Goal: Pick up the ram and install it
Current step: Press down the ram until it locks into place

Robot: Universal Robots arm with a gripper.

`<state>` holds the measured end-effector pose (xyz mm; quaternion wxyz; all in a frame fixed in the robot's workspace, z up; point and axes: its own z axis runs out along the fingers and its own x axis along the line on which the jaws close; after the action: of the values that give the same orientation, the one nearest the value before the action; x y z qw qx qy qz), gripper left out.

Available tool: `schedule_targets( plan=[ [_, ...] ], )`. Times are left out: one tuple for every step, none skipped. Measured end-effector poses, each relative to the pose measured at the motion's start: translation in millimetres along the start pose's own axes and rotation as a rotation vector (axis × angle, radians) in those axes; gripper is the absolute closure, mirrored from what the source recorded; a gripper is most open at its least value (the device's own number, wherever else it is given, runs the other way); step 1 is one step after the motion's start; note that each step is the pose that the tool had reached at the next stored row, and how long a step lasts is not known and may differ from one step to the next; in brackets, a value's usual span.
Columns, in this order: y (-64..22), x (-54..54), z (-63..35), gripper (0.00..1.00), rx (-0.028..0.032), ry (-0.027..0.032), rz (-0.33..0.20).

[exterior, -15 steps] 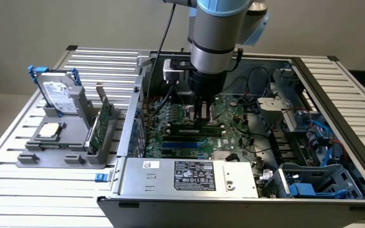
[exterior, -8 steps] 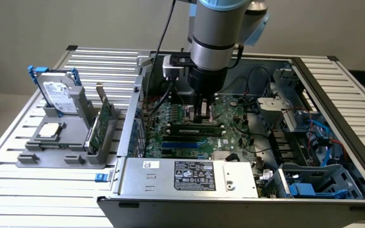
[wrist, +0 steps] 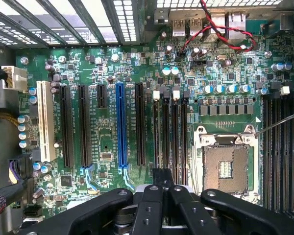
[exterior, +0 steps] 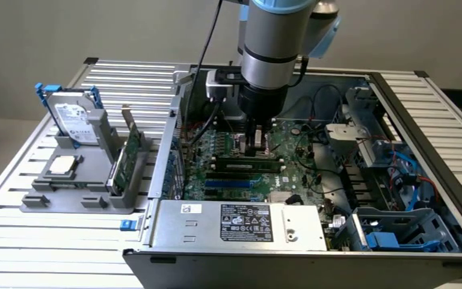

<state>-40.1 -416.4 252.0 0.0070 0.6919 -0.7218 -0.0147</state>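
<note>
The ram (exterior: 247,162) is a narrow green stick with dark chips. It stands on edge in a slot of the motherboard (exterior: 295,174) inside the open computer case. My gripper (exterior: 255,150) comes straight down onto the middle of its top edge, with the fingers pressed together and empty. In the wrist view the black fingers (wrist: 154,196) meet at the gripper (wrist: 162,175), over the row of long black memory slots (wrist: 175,132). The part of the stick under the fingers is hidden.
A grey holder (exterior: 46,201) at the exterior view's left carries a hard drive (exterior: 74,123) and a wider green expansion card (exterior: 127,159). The power supply (exterior: 239,220) sits at the case front. A blue slot (wrist: 120,127), the CPU socket (wrist: 225,166) and red-black wires (wrist: 220,29) lie around.
</note>
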Motion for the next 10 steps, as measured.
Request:
schedule_targets(
  plan=[
    [0.0, 0.0, 0.0, 0.89, 0.0000, 0.0000, 0.000],
    [0.0, 0.0, 0.0, 0.89, 0.0000, 0.0000, 0.000],
    [0.0, 0.0, 0.0, 0.89, 0.0000, 0.0000, 0.000],
    [0.0, 0.0, 0.0, 0.89, 0.0000, 0.0000, 0.000],
    [0.0, 0.0, 0.0, 0.89, 0.0000, 0.0000, 0.000],
    [0.0, 0.0, 0.0, 0.89, 0.0000, 0.0000, 0.000],
    [0.0, 0.0, 0.0, 0.89, 0.0000, 0.0000, 0.000],
    [0.1, 0.0, 0.0, 0.89, 0.0000, 0.0000, 0.000],
    [1.3, 0.1, 0.0, 0.89, -0.0001, 0.0001, 0.000],
    [3.3, 0.1, 0.2, 0.89, -0.0001, 0.0000, 0.000]
  ],
)
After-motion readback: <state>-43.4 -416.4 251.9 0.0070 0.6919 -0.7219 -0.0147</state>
